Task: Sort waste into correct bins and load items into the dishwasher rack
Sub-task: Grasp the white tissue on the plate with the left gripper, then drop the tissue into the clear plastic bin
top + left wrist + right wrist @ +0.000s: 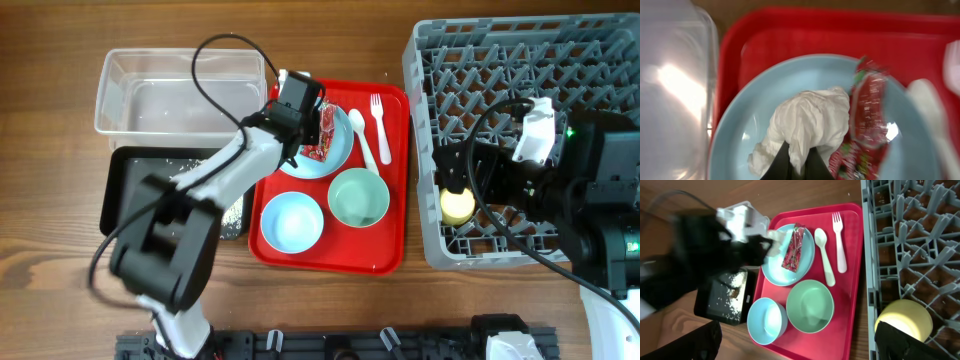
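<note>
Left gripper (799, 156) is pinched shut on the lower edge of the crumpled white tissue ball (810, 120), its dark fingers meeting under the wad. The tissue is held above the light blue plate (765, 95), with the red snack wrapper (867, 110) lying on the plate at 3 o'clock from it in the left wrist view.

Seen from overhead, the plate lies in the far part of the red tray (395, 250). The white spoon (362, 140) and then the fork (380, 125) lie at 3 o'clock from it. The mint green bowl (359, 197) is at 5 o'clock and the small light blue bowl (292, 222) at 7 o'clock. Off the tray, the clear tub (180, 95) stands at 9 o'clock, and the black tray (135, 195) (rice grains scattered on its floor) lies at 8 o'clock.

Right gripper (796, 330) hangs over the grey dishwasher rack (910, 240) at 3 o'clock from the red tray, its fingers spread wide apart. The yellow cup (905, 319) sits in the rack's near-left corner, right at one finger; whether they touch cannot be told.
</note>
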### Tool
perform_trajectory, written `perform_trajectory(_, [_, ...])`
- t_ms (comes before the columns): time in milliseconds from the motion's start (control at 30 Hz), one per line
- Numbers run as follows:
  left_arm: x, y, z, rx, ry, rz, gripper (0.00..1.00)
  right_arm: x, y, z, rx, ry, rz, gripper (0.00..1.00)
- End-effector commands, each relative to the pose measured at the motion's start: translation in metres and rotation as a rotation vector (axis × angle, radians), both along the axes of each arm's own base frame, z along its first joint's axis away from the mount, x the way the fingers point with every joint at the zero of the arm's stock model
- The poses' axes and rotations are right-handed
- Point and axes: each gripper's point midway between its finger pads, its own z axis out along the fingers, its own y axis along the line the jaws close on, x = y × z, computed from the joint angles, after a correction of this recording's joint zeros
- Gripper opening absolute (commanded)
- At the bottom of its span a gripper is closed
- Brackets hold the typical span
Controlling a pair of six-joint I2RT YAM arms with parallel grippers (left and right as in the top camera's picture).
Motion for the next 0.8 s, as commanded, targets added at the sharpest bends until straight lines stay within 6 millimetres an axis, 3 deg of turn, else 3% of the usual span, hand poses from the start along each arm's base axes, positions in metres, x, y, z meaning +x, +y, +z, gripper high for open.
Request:
perform_trajectory(0, [-0.003,0.012,0.097,-0.044,-0.187,0.033,0.04,0.000,0.003,0.003,0.013,-0.001,0.014,1.00])
perform_trajectory(67, [-0.003,0.039,0.122,0.003,-0.251,0.115,0.04,0.000,0.003,0.003,0.013,-0.004,0.014,1.00])
perform_trajectory(133, [0.003,0.067,0.128,0.056,-0.282,0.200,0.04,0.001,0.003,0.004,0.014,-0.008,0.014,1.00])
perform_trajectory(200, [0.010,0.091,0.119,0.089,-0.266,0.259,0.04,0.001,0.003,0.004,0.014,-0.007,0.014,1.00])
perform_trajectory(267, [0.016,0.110,0.097,0.105,-0.210,0.293,0.08,0.001,0.003,0.003,0.014,-0.004,0.013,1.00])
perform_trajectory(300, [0.018,0.116,0.088,0.111,-0.186,0.302,0.17,0.001,0.003,0.003,0.014,-0.004,0.014,1.00])
perform_trajectory(367, [0.025,0.133,0.064,0.127,-0.139,0.336,0.57,0.001,0.003,0.003,0.014,-0.004,0.014,1.00])
perform_trajectory(400, [0.027,0.135,0.058,0.113,-0.127,0.334,0.63,0.001,0.003,0.003,0.013,-0.005,0.014,1.00])
perform_trajectory(533, [0.022,0.097,0.065,-0.035,-0.099,0.204,0.66,0.000,0.003,0.003,0.013,-0.004,0.014,1.00])
perform_trajectory(600, [0.011,0.055,0.077,-0.121,-0.097,0.082,0.66,0.000,0.003,0.003,0.013,-0.004,0.014,1.00])
perform_trajectory(767, [-0.011,-0.004,0.064,-0.106,-0.058,-0.070,0.66,0.001,0.003,0.004,0.013,-0.007,0.014,1.00])
